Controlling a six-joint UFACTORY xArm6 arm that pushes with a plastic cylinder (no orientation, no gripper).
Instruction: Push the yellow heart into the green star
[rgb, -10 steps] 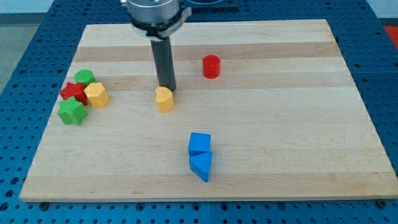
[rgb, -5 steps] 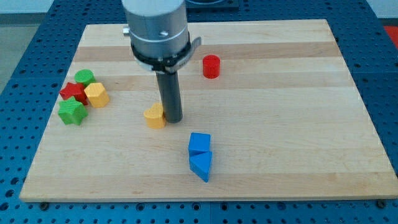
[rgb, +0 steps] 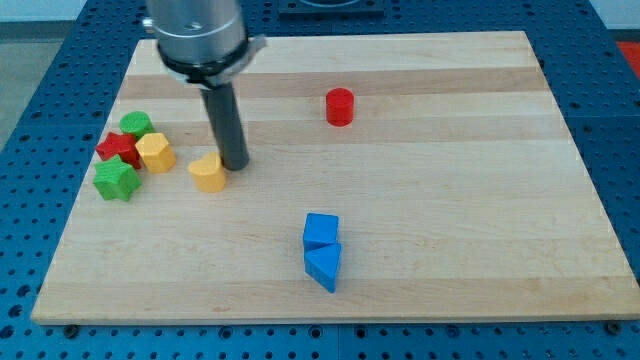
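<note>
The yellow heart (rgb: 208, 172) lies on the wooden board, left of centre. My tip (rgb: 235, 164) touches its right side. The green star (rgb: 116, 180) sits near the board's left edge, a short way left of the heart. It is the lowest block of a small cluster.
The cluster also holds a red star (rgb: 118, 148), a green cylinder (rgb: 136, 125) and a yellow hexagon (rgb: 155, 152). A red cylinder (rgb: 340, 106) stands at the upper middle. A blue cube (rgb: 321, 229) and a blue triangle (rgb: 322, 266) sit together at the lower middle.
My tip has moved down and then left, pushing the yellow heart from the board's centre toward the left cluster. The other blocks have not moved.
</note>
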